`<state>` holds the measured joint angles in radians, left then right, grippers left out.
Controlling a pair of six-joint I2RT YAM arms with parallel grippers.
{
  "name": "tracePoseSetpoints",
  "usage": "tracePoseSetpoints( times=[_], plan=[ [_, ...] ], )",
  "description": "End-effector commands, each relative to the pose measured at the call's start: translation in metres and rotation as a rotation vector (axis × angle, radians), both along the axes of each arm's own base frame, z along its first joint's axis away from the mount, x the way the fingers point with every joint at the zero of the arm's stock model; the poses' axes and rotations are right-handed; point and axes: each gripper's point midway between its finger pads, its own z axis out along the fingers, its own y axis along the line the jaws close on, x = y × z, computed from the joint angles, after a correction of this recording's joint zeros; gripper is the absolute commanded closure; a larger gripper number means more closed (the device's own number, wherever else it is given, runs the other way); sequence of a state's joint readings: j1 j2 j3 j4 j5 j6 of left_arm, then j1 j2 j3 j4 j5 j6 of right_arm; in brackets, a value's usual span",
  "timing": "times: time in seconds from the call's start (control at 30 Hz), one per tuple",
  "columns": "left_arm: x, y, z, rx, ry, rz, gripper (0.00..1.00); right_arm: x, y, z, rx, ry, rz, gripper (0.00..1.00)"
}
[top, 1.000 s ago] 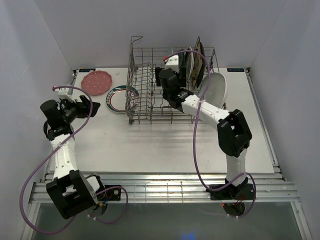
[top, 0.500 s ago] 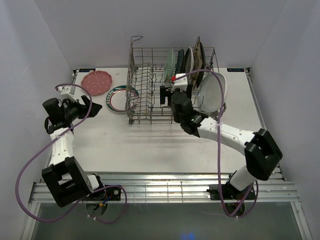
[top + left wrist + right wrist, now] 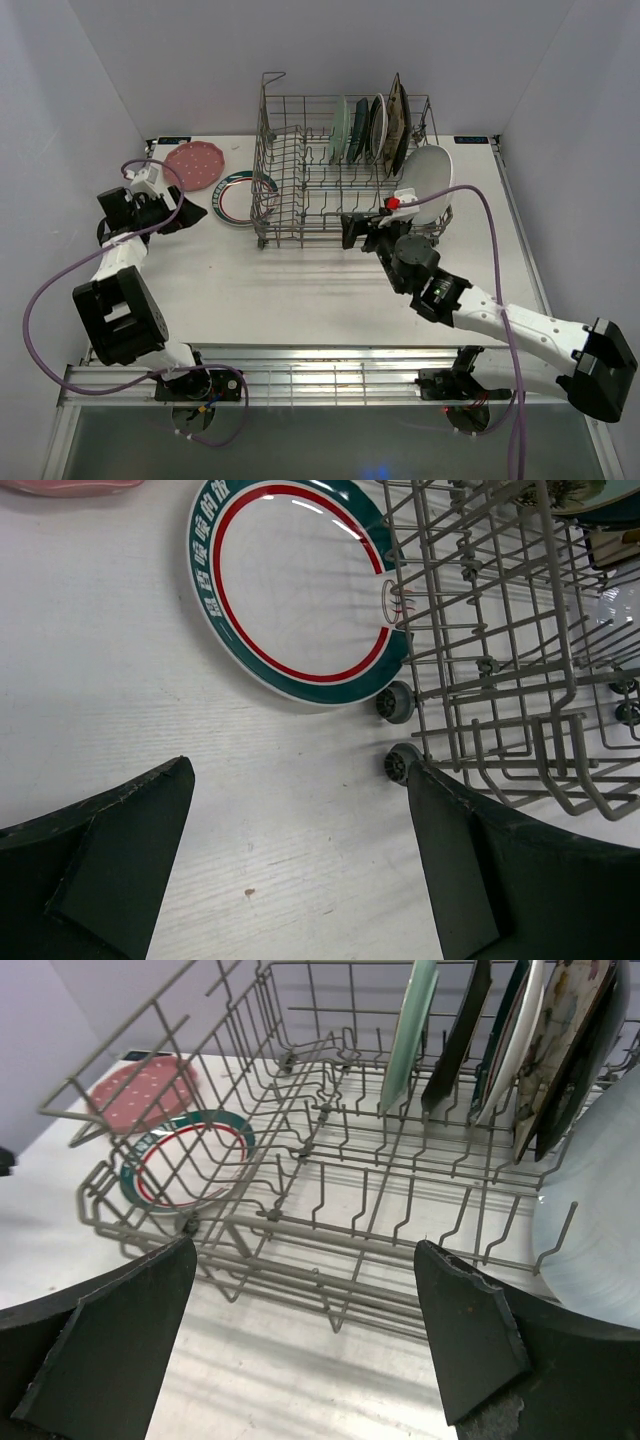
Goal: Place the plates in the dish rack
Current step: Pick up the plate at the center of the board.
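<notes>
White walls close in a pale table [image 3: 300, 300], and the dish rack [image 3: 300, 232] fills its far middle, resting on small wheels [image 3: 394, 702]. A row of plates stands on edge between the tines in its right half: a mint green plate [image 3: 340, 130], a dark teal plate [image 3: 358, 130], a rimmed white plate [image 3: 377, 125] and the floral squares [image 3: 399, 125]. The white oval plate [image 3: 430, 180] leans at the rack's right end, and you cannot tell whether it is seated. Two lie flat to the left: the teal-and-red-rimmed plate [image 3: 300, 590], its edge tucked under the rack's corner, and the pink dotted plate [image 3: 195, 163] just beyond.

That tucked rim is your likeliest trouble. A flat plate offers little to pinch, so a finger may shove it further under. It may also catch the wire and roll the rack, jolting the upright row. The oval plate could slide out if the rack shifts.

Your left arm folds at the table's left side, wrist turned toward the rimmed plate. The left gripper [image 3: 300, 810] hovers near it, jaws spread wide and empty. Your right arm stretches high across the table from the right. The right gripper [image 3: 305, 1300] sits just before the rack's front wall, also spread wide, holding nothing.
</notes>
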<state>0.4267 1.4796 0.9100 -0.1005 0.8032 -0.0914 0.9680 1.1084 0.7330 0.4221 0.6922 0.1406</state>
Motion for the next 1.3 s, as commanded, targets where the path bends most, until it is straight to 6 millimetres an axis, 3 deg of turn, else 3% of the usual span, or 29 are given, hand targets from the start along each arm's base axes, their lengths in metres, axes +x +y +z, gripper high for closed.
tracePoseSetpoints(
  times=[0.0,0.07,0.33,0.5,0.8,1.03,1.27],
  plan=[
    [0.018,0.008,0.006,0.013,-0.006,0.032,0.02,-0.02,-0.001,0.013,0.095,-0.021,0.067,0.05],
    [0.029,0.011,0.007,0.018,-0.001,0.056,0.02,-0.03,-0.005,0.008,0.091,-0.008,0.093,0.05],
    [0.066,0.031,-0.032,-0.051,0.122,0.156,0.03,-0.053,-0.013,-0.001,0.101,0.019,0.171,0.05],
    [0.088,0.033,-0.041,-0.079,0.148,0.167,0.03,-0.064,-0.025,-0.003,0.136,0.009,0.188,0.05],
    [0.111,0.018,-0.074,-0.074,0.228,0.178,0.04,-0.071,-0.038,-0.001,0.152,-0.003,0.182,0.05],
    [0.122,-0.005,-0.084,-0.058,0.261,0.188,0.04,-0.071,-0.039,0.006,0.15,-0.015,0.182,0.05],
    [0.13,-0.009,-0.086,-0.095,0.279,0.211,0.06,-0.074,-0.044,0.007,0.169,-0.02,0.174,0.05]
  ],
)
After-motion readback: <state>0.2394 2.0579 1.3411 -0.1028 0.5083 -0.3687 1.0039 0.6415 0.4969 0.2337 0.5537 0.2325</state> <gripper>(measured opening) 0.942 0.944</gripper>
